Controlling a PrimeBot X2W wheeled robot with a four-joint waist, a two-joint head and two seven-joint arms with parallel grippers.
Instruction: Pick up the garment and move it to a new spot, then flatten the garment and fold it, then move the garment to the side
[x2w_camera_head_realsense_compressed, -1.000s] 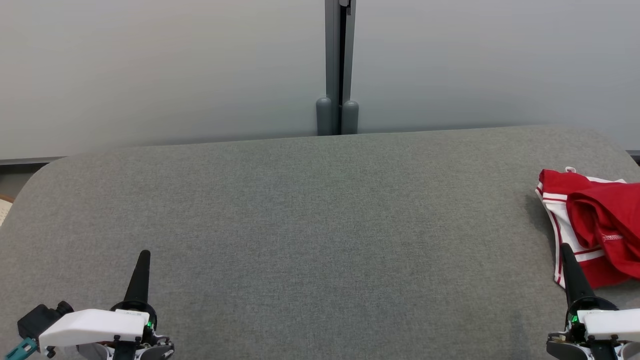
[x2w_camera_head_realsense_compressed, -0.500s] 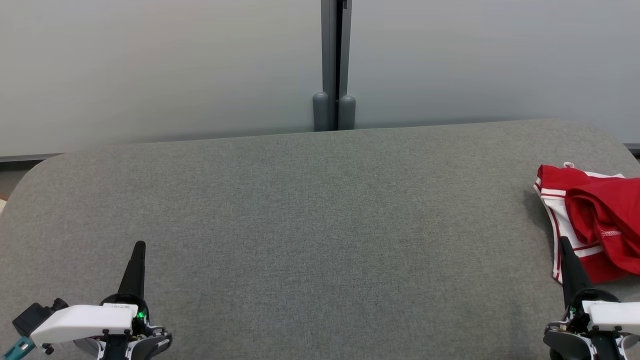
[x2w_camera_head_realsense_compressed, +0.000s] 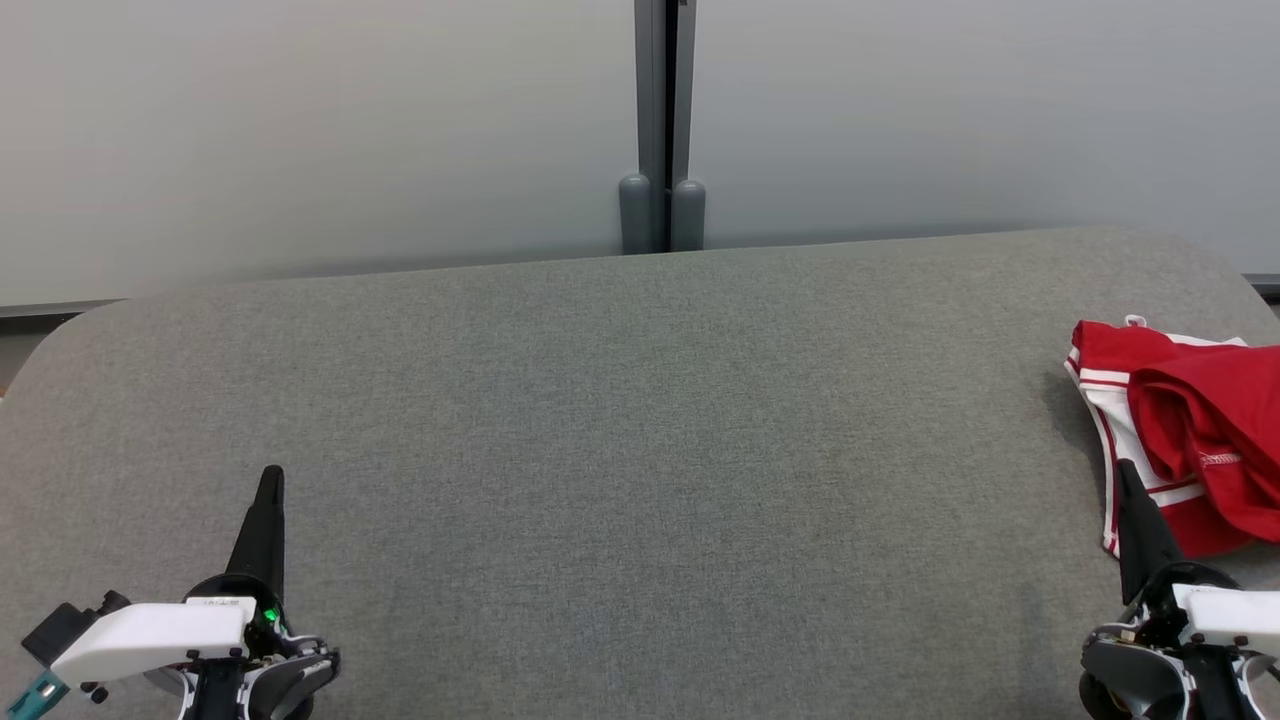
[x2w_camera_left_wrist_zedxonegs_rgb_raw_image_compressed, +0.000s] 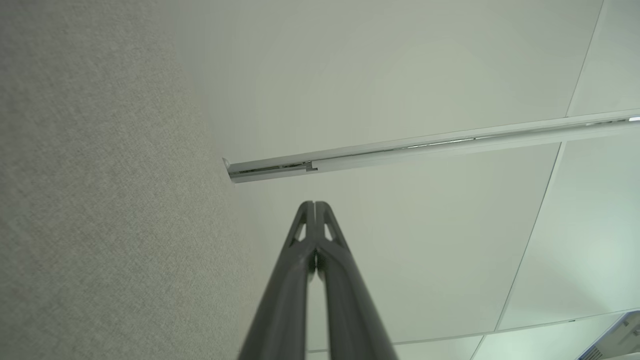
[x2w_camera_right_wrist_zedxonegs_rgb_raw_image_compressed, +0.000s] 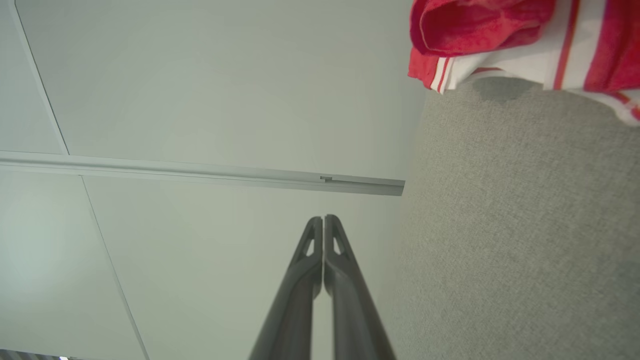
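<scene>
My right end effector (x2w_camera_head_realsense_compressed: 1128, 482) is fully shut w/ nothing in it; in the right wrist view the two fingers of it (x2w_camera_right_wrist_zedxonegs_rgb_raw_image_compressed: 324, 221) meet tip to tip. It sits low at my right, fingers pointing fwd and away from me over the tabletop (x2w_camera_head_realsense_compressed: 640, 400), wrist rolled so the cloth surface runs down one side of that view. The garment (x2w_camera_head_realsense_compressed: 1190, 420), a red heap w/ white striped trim, lies just ahead and to the right of that tip, near the tabletop's right edge. From the head the tip overlaps its near-left corner, but the wrist view shows the garment (x2w_camera_right_wrist_zedxonegs_rgb_raw_image_compressed: 480, 30) apart from the tip, so I judge no contact yet. Its striped edge runs roughly near-to-far; the rest goes off frame, so I can't call the full long axis. My left end effector (x2w_camera_head_realsense_compressed: 270, 478) is also shut and empty (x2w_camera_left_wrist_zedxonegs_rgb_raw_image_compressed: 315, 206), in the same fwd pose at my far left, well apart from the garment. So the right arm is clearly nearer: it must open, go fwd and right, then down.
</scene>
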